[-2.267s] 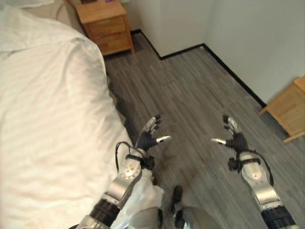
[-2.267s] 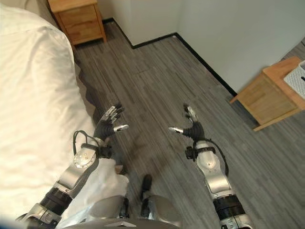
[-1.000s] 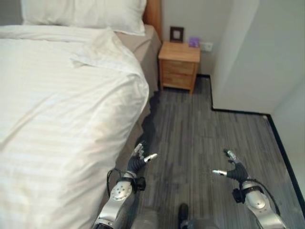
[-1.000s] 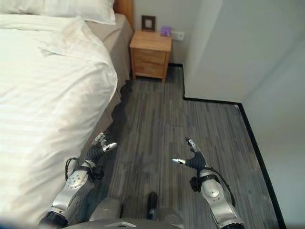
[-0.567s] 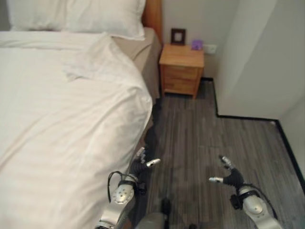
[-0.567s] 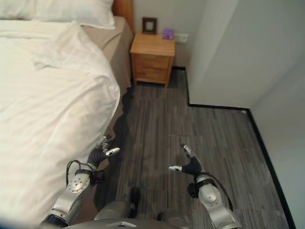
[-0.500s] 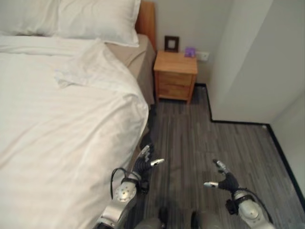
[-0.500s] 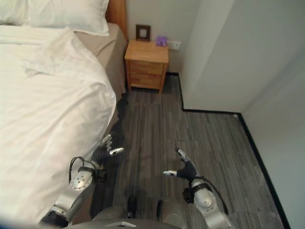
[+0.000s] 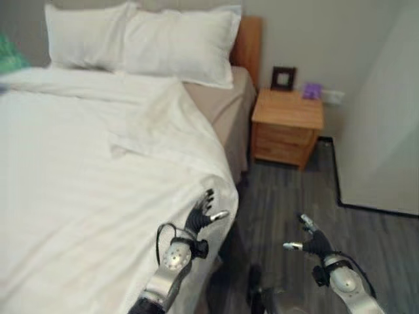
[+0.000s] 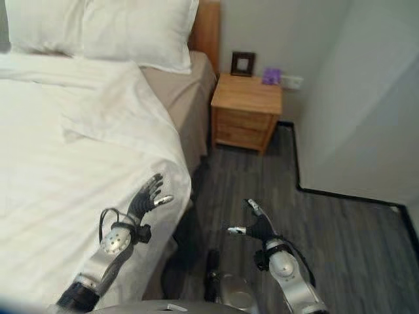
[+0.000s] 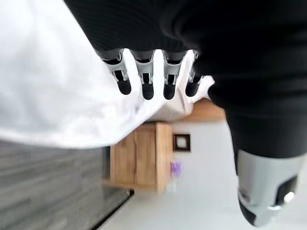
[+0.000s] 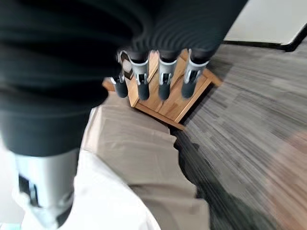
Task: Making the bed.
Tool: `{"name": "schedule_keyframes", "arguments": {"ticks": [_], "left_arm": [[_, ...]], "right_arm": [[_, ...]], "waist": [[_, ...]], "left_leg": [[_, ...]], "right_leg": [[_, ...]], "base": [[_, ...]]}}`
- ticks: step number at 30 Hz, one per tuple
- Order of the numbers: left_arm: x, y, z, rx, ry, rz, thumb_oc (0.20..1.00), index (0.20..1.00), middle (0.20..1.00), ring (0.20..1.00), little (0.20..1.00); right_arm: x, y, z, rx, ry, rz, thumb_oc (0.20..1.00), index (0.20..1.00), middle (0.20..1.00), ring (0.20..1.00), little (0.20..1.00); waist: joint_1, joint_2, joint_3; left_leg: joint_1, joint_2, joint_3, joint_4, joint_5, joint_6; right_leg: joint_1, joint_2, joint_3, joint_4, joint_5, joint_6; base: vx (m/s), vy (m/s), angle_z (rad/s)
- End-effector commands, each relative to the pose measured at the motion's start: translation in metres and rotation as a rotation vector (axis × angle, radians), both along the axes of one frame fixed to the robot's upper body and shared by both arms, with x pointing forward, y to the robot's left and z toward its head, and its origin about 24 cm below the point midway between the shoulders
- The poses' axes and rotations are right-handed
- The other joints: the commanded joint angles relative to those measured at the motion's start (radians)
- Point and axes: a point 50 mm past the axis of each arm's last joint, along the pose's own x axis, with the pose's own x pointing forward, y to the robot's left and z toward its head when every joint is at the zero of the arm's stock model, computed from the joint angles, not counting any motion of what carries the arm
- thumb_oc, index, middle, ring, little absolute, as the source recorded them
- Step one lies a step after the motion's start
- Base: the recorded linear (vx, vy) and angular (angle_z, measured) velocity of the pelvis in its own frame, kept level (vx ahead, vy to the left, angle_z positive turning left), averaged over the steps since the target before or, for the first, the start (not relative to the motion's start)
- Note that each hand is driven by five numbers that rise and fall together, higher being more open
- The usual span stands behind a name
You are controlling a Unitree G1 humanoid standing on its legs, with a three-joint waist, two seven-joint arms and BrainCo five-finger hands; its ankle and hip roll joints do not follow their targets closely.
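A white duvet covers the bed, with one corner folded back near the head. Beside that fold the tan sheet lies bare. Two white pillows lean at the headboard. My left hand hovers open over the duvet's edge at the bed's side, its fingers straight and holding nothing. Over the floor, my right hand is open too, fingers spread and apart from the bed.
A wooden nightstand stands by the bed's head, bearing a small picture frame and a purple object. A wall corner juts in at the right. Grey plank floor runs between bed and wall.
The camera has swung toward the bed's head, bringing the pillows into view. My left hand now sits over the duvet's edge instead of beside the bed. Both hands stay open.
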Motion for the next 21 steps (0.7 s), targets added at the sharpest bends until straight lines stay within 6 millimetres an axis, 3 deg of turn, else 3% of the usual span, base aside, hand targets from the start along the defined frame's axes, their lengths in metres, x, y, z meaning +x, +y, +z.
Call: {"name": "schedule_keyframes", "arguments": {"ticks": [1,3,4,5,6,7,8,10,12,13,14,15,16,17,18,21], "left_arm": [[0.019,0.006,0.038,0.000,-0.190,-0.014,1.000,1.000,1.000,1.000,1.000],[0.020,0.005,0.044,-0.006,-0.213,-0.009,1.000,1.000,1.000,1.000,1.000],[0.021,0.003,0.047,-0.038,-0.221,-0.003,1.000,1.000,1.000,1.000,1.000],[0.021,0.003,0.047,-0.038,-0.221,-0.003,1.000,1.000,1.000,1.000,1.000],[0.020,0.000,0.047,-0.057,-0.220,-0.006,1.000,1.000,1.000,1.000,1.000],[0.018,-0.004,0.048,-0.089,-0.220,-0.025,1.000,1.000,1.000,1.000,1.000],[0.016,-0.007,0.047,-0.091,-0.218,-0.038,1.000,1.000,1.000,1.000,1.000],[0.016,-0.014,0.047,-0.099,-0.212,-0.064,1.000,1.000,1.000,1.000,1.000],[0.016,-0.020,0.046,-0.102,-0.211,-0.088,1.000,1.000,1.000,1.000,1.000],[0.016,-0.020,0.046,-0.102,-0.211,-0.088,1.000,1.000,1.000,1.000,1.000],[0.018,-0.027,0.047,-0.080,-0.213,-0.120,1.000,1.000,1.000,1.000,1.000],[0.018,-0.027,0.047,-0.081,-0.214,-0.119,1.000,1.000,1.000,1.000,1.000],[0.017,-0.033,0.047,-0.073,-0.212,-0.147,1.000,1.000,1.000,1.000,1.000],[0.017,-0.033,0.047,-0.073,-0.212,-0.147,1.000,1.000,1.000,1.000,1.000],[0.018,-0.039,0.049,-0.073,-0.221,-0.174,1.000,1.000,1.000,1.000,1.000],[0.017,-0.040,0.049,-0.077,-0.217,-0.182,1.000,1.000,1.000,1.000,1.000]], "right_arm": [[0.020,0.015,0.035,0.058,-0.195,0.043,1.000,1.000,1.000,1.000,1.000],[0.026,0.017,0.039,0.053,-0.210,0.059,1.000,1.000,1.000,1.000,1.000],[0.028,0.018,0.038,0.040,-0.203,0.069,1.000,1.000,1.000,1.000,1.000],[0.028,0.018,0.038,0.040,-0.203,0.068,1.000,1.000,1.000,1.000,1.000],[0.029,0.019,0.038,0.033,-0.202,0.072,1.000,1.000,1.000,1.000,1.000],[0.028,0.019,0.037,0.030,-0.198,0.075,1.000,1.000,1.000,1.000,1.000],[0.026,0.018,0.035,0.026,-0.192,0.077,1.000,1.000,1.000,1.000,1.000],[0.024,0.018,0.034,0.016,-0.184,0.069,1.000,1.000,1.000,1.000,1.000],[0.022,0.021,0.033,0.008,-0.186,0.072,1.000,1.000,1.000,1.000,1.000],[0.022,0.021,0.033,0.008,-0.186,0.072,1.000,1.000,1.000,1.000,1.000],[0.024,0.025,0.033,-0.017,-0.197,0.082,1.000,1.000,1.000,1.000,1.000],[0.024,0.025,0.033,-0.018,-0.198,0.082,1.000,1.000,1.000,1.000,1.000],[0.022,0.029,0.031,-0.011,-0.184,0.091,1.000,1.000,1.000,1.000,1.000],[0.022,0.029,0.031,-0.012,-0.184,0.091,1.000,1.000,1.000,1.000,1.000],[0.022,0.029,0.031,-0.017,-0.189,0.090,1.000,1.000,1.000,1.000,1.000],[0.019,0.027,0.032,-0.016,-0.195,0.075,1.000,1.000,1.000,1.000,1.000]], "waist": [[0.030,-0.077,0.081],[0.070,-0.088,0.107],[0.090,-0.083,0.114],[0.095,-0.081,0.116],[0.103,-0.076,0.110],[0.106,-0.062,0.086],[0.099,-0.048,0.067],[0.088,-0.038,0.041],[0.086,-0.051,0.024],[0.086,-0.051,0.023],[0.074,-0.057,0.027],[0.075,-0.056,0.025],[0.050,-0.025,0.032],[0.048,-0.028,0.033],[0.017,0.002,0.048],[-0.005,0.000,0.057]], "left_leg": [[-0.122,0.200,-0.157,-0.085,0.263,-0.058],[-0.199,0.159,-0.164,-0.017,0.216,-0.036],[-0.262,0.140,-0.148,-0.093,0.190,-0.041],[-0.257,0.143,-0.142,-0.092,0.185,-0.040],[-0.271,0.128,-0.128,-0.183,0.171,-0.039],[-0.251,0.112,-0.064,-0.440,0.160,-0.022],[-0.247,0.110,-0.009,-0.553,0.196,-0.017],[-0.234,0.099,0.131,-0.656,0.254,-0.003],[-0.186,0.084,0.152,-0.682,0.222,0.033],[-0.187,0.084,0.152,-0.682,0.222,0.033],[-0.114,0.054,0.109,-0.720,0.194,0.070],[-0.119,0.055,0.110,-0.721,0.197,0.070],[-0.054,0.068,0.088,-0.758,0.190,0.088],[-0.055,0.063,0.087,-0.757,0.190,0.090],[-0.017,0.093,0.040,-0.766,0.184,0.091],[0.005,0.100,-0.016,-0.766,0.175,0.083]], "right_leg": [[0.119,-0.153,0.045,-0.050,-0.033,0.224],[0.163,-0.154,0.080,-0.063,-0.058,0.217],[0.188,-0.164,0.093,-0.063,-0.079,0.223],[0.190,-0.163,0.098,-0.063,-0.080,0.224],[0.200,-0.164,0.104,-0.063,-0.096,0.227],[0.220,-0.148,0.098,-0.063,-0.120,0.237],[0.235,-0.130,0.089,-0.063,-0.143,0.239],[0.279,-0.103,0.075,-0.044,-0.187,0.230],[0.261,-0.110,0.044,0.090,-0.224,0.247],[0.260,-0.110,0.044,0.091,-0.224,0.247],[0.135,-0.147,0.023,0.443,-0.102,0.326],[0.127,-0.146,0.024,0.447,-0.101,0.326],[0.048,-0.194,0.007,0.628,0.013,0.351],[0.043,-0.200,0.008,0.639,0.008,0.353],[-0.054,-0.176,0.035,0.770,-0.007,0.341],[-0.110,-0.170,0.044,0.746,-0.058,0.315]], "base": [[0.21,-0.116,-0.48],[0.42,-0.114,-0.81],[0.35,-0.019,-1.01],[0.39,0.030,-0.99],[0.49,0.078,-1.03],[0.66,0.111,-0.57],[0.69,0.090,-0.27],[0.47,0.012,0.29],[0.30,0.027,0.84],[0.38,0.113,0.56],[0.25,0.086,-0.01],[0.48,0.146,0.01],[0.21,0.066,0.29],[0.44,0.039,0.67],[0.32,-0.052,0.87],[0.29,-0.145,1.02]]}}
